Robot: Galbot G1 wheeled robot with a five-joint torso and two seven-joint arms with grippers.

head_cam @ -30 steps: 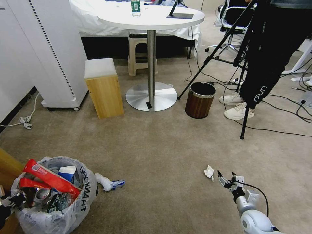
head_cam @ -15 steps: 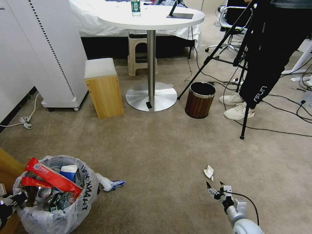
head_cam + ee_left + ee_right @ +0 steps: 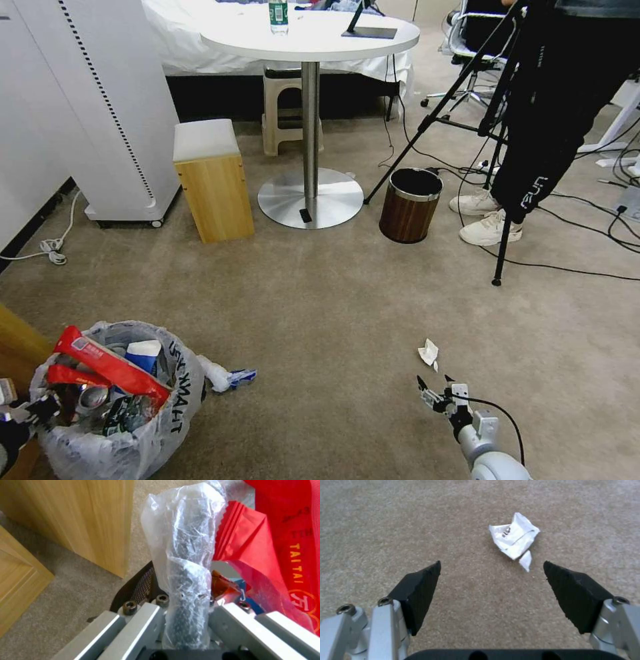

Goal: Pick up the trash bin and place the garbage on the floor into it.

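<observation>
Head view showed the trash bin (image 3: pixel 117 407) at the lower left of the frame, its clear printed bag stuffed with red snack bags (image 3: pixel 107 367), a blue-white paper cup (image 3: pixel 143 353) and a crushed can (image 3: pixel 90 398). The left gripper (image 3: pixel 27 410) sat at the bin's left rim; in the left wrist view its fingers (image 3: pixel 140 627) were clamped on the plastic-wrapped rim (image 3: pixel 186 585), red wrapper (image 3: pixel 266 550) just beside it. A white and blue wrapper (image 3: pixel 223 377) lay on the floor (image 3: pixel 320 313) touching the bin's right side. At the lower right, the right gripper (image 3: pixel 437 393) hovered with jaws spread wide apart, just short of a crumpled white paper (image 3: pixel 429 353). In the right wrist view the paper (image 3: pixel 515 540) lay on the carpet beyond the black fingertips (image 3: pixel 420 590), nearer the right-hand pad, untouched.
</observation>
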